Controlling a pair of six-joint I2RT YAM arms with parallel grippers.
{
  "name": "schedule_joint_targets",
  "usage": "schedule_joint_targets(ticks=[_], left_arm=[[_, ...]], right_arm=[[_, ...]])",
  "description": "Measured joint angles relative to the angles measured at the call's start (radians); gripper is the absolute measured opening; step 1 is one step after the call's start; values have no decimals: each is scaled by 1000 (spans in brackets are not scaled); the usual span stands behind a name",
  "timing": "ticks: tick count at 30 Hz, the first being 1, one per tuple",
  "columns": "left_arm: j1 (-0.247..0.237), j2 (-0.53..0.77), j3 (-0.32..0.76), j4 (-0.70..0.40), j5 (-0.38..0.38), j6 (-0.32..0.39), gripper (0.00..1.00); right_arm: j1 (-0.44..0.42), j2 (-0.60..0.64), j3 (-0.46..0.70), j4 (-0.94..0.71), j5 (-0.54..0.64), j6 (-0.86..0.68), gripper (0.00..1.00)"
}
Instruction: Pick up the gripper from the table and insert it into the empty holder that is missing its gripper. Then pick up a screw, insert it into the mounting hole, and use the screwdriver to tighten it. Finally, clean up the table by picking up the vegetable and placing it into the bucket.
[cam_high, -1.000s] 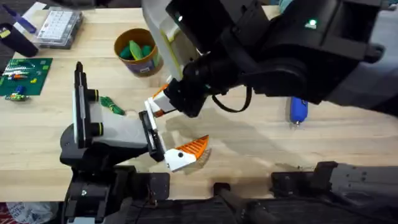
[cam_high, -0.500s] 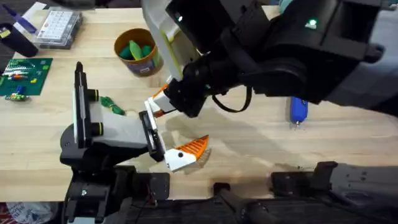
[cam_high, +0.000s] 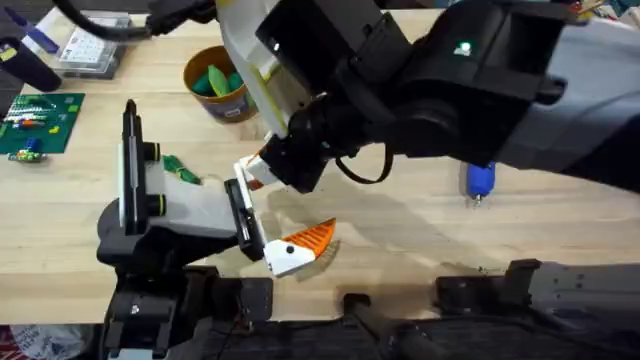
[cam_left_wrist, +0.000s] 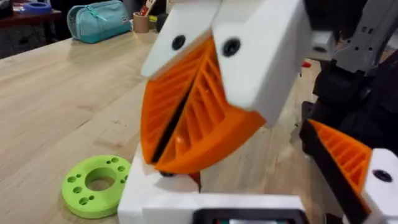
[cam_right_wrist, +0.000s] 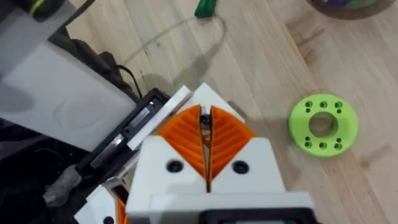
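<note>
While right gripper (cam_high: 258, 172), pads pressed together, hovers at holder (cam_high: 170, 212), mounting looks unfinished | screwdriver (cam_high: 480, 178) untouched | vegetable (cam_high: 181, 171) outside bucket (cam_high: 232, 103)

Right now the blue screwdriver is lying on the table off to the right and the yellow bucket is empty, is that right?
Not quite. The blue screwdriver does lie on the table to the right, but the yellow bucket is not empty: the overhead view shows green pieces inside it.
</note>
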Motion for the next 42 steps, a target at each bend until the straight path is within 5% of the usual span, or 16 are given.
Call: schedule_joint_targets(ticks=[2,5,10,12,42], left_arm=[[0,0,0,0,1,-2,986],[0,0,0,0,1,-5,986],[2,0,0,0,1,-12,986],[3,0,0,1,0,-10,986],[3,0,0,1,0,9,986]], right_arm=[[1,0,0,-1,-1,1,37],[7,0,0,-4,-14,0,245],[6,-6,0,-5,-5,-3,734],[-1,-6,0,-10,3,0,854],[3,-23,0,-1,16,1,981]])
